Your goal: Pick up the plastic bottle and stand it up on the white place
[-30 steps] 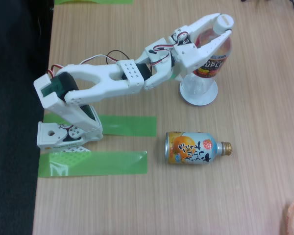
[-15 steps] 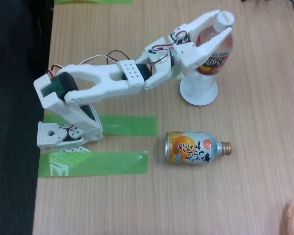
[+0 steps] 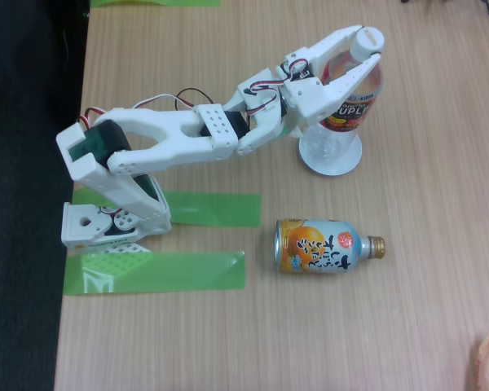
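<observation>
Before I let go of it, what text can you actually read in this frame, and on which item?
"UPLI": on the red, yellow and black label of the plastic bottle; the gripper covers the start of the word.
Orange-and-silver bottle-can lying on the table: large characters on its label, too blurred to read.
No other text is legible except "KIRIN" in small letters just above "UPLI".

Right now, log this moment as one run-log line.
phase: placing | gripper: shut on plastic bottle near its cap | bottle: upright on white disc | orange bottle-can: lying untouched on table
</observation>
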{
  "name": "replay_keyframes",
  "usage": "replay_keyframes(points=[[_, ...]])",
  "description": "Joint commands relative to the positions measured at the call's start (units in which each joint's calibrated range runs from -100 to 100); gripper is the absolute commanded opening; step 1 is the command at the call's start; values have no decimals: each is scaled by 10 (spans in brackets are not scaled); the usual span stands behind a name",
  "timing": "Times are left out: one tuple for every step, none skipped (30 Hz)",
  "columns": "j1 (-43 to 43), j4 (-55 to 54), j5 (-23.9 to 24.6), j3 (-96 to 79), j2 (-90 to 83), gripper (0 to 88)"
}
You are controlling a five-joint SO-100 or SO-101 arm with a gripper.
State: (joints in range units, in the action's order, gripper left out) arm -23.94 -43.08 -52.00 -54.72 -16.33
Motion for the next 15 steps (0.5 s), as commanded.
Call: replay_keyframes(points=[[-2, -11, -2, 5, -2, 76], [-1, -11, -2, 7, -2, 76], [-1, -11, -2, 7, -2, 76], [-1, -11, -2, 7, -2, 76], [-1, -11, -2, 7, -2, 76], [-1, -11, -2, 7, -2, 76], [-1, -11, -2, 7, -2, 76], [-1, -11, -2, 7, -2, 76], [-1, -11, -2, 7, -2, 76], [-1, -11, -2, 6, -2, 76], [-1, -11, -2, 5, -2, 76], [-1, -11, -2, 4, -2, 76], [-1, -11, -2, 3, -2, 76], [-1, -11, -2, 3, -2, 76], [-1, -11, -2, 2, -2, 76]])
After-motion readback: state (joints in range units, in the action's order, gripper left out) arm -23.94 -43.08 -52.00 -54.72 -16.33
